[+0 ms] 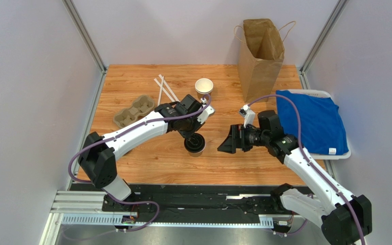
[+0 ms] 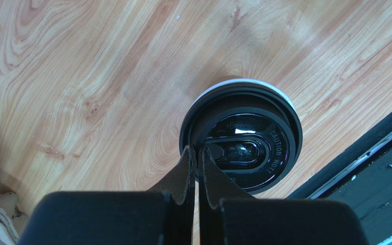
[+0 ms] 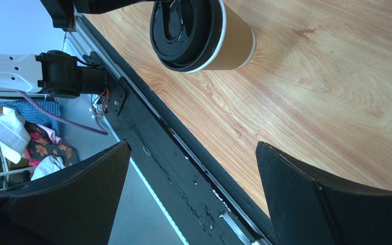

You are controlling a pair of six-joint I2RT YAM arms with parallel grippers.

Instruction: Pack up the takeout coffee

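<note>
My left gripper (image 2: pixel 197 151) is pressed together, tips on the lid (image 2: pixel 257 130) of the takeout coffee (image 3: pixel 234 46); right gripper (image 3: pixel 193 147) gapes wide, empty.

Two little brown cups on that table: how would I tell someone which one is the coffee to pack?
Start at the tall paper bag at the far edge of the wooden table, then come toward the arms to the middle. The takeout coffee stands there, under the left end effector. Unlike the open cup farther back, it wears a black lid.
</note>
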